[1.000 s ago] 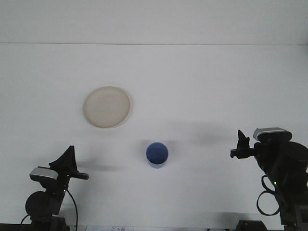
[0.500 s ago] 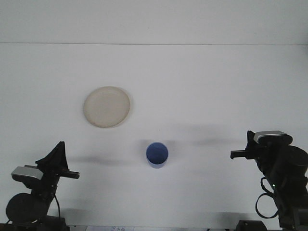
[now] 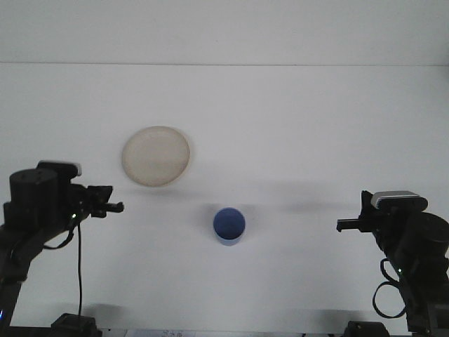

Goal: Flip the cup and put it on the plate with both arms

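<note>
A small blue cup [image 3: 229, 225] stands on the white table, just below the middle of the front view. I cannot tell whether its mouth faces up or down. A round cream plate [image 3: 156, 156] lies flat up and to the left of the cup. My left gripper [image 3: 111, 206] hangs at the left, pointing right, below the plate's left side and well to the left of the cup. My right gripper [image 3: 349, 223] is at the right edge, pointing left at about the cup's height, far from it. Neither gripper holds or touches anything.
The white table [image 3: 295, 126] runs back to a pale wall. A black cable [image 3: 78, 267] hangs under the left arm. Both arm bases sit at the bottom corners.
The left arm has lifted from its low folded pose, and its gripper now points right, higher up. The right gripper closed, then stayed still.
</note>
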Tool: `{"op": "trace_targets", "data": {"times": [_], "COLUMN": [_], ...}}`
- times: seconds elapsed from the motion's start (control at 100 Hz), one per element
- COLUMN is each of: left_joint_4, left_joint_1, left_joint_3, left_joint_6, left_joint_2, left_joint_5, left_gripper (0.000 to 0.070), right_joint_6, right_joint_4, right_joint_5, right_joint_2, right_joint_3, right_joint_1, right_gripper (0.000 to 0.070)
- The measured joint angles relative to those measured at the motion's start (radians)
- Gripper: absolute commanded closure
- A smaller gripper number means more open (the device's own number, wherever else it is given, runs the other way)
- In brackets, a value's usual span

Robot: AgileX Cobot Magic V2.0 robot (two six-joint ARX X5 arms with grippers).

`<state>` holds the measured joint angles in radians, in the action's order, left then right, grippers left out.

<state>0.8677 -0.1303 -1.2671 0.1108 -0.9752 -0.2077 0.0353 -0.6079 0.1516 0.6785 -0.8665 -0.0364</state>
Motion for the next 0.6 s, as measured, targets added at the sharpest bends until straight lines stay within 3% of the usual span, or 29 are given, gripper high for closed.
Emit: {"op": "trace_targets", "data": {"times": [0.13, 0.24, 0.35, 0.39, 0.6], "left_joint_4": [-0.047, -0.094, -0.126, -0.127, -0.154], "left_joint_1": [-0.032, -0.059, -0.091, -0.105, -0.218], "left_joint_3": [-0.057, -0.057, -0.058, -0.058, -0.058], "left_joint_6": [-0.024, -0.035, -0.035, -0.035, -0.024], "left_joint_2": [-0.107, -0.139, -0.177, -0.190, -0.256], "left_joint_5": [-0.098, -0.134, -0.135, -0.135, -0.135], "left_gripper": [0.0685, 0.0651, 0.0340, 0.0271, 0.0267], "right_joint_6": [0.000, 0.000, 0.000, 0.000, 0.000], "right_joint_4": [0.000, 0.000, 0.000, 0.000, 0.000], "right_joint_5": [0.000, 0.000, 0.000, 0.000, 0.000], "right_joint_2": [0.000, 0.000, 0.000, 0.000, 0.000], "right_joint_3": [0.000, 0.000, 0.000, 0.000, 0.000], "right_joint_1": [0.000, 0.000, 0.000, 0.000, 0.000], "right_gripper": [0.0685, 0.0686, 0.0685, 0.0685, 0.0685]}}
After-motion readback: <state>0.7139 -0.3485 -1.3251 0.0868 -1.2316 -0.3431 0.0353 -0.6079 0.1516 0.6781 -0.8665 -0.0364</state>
